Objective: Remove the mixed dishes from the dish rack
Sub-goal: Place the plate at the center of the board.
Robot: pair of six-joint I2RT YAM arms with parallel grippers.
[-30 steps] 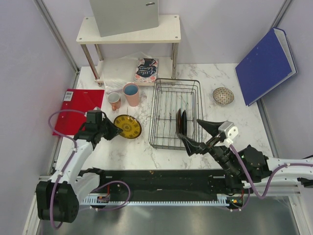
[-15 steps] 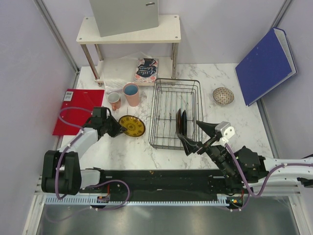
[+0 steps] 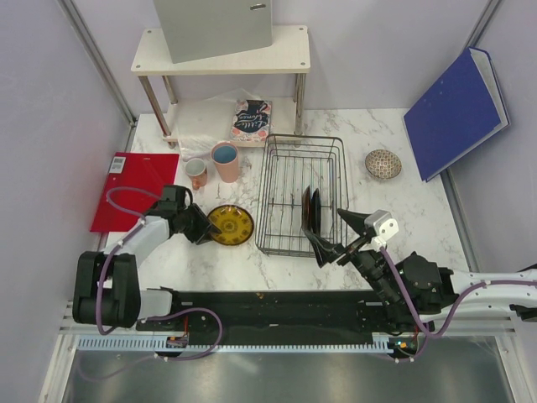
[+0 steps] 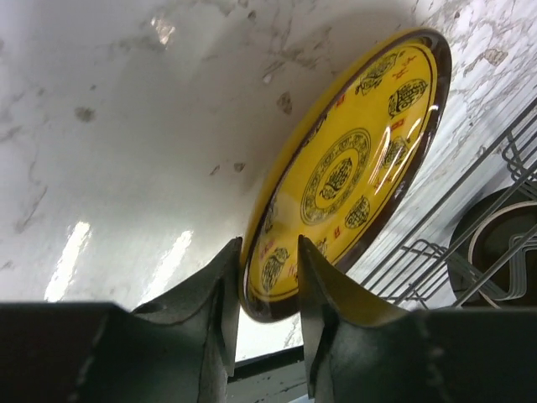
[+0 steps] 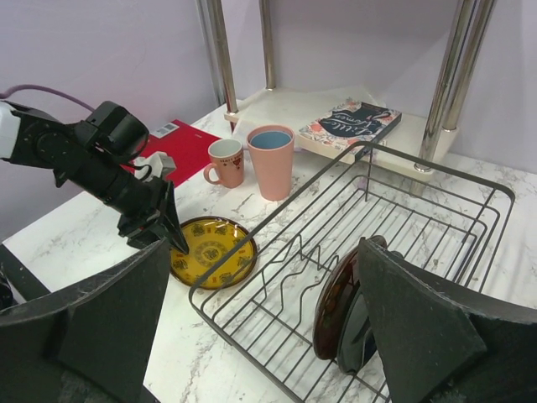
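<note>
The dish rack (image 3: 302,139) is a dark wire basket at mid table; it also shows in the right wrist view (image 5: 436,164). Two dark plates stand on edge in its near part: a red floral one (image 5: 336,302) and a black one (image 5: 362,340). A black-rimmed yellow plate (image 3: 231,224) lies on the marble left of the rack. My left gripper (image 3: 200,227) is opening at its left rim, one finger on each face (image 4: 268,248). The tall pink cup (image 3: 225,161) and small pink mug (image 3: 196,172) stand behind it. The speckled bowl (image 3: 383,164) sits right of the rack. My right gripper (image 3: 336,233) is wide open and empty at the rack's near right corner, beside the standing plates.
A white two-tier shelf (image 3: 222,50) stands at the back with a grey box (image 3: 214,25) on top and a patterned book (image 3: 251,118) on its lower tier. A red folder (image 3: 134,189) lies at the left. A blue binder (image 3: 457,113) leans at the back right.
My left gripper has moved right and a little nearer with the yellow plate, closer to the rack. My right gripper has stayed at the rack's near side.
</note>
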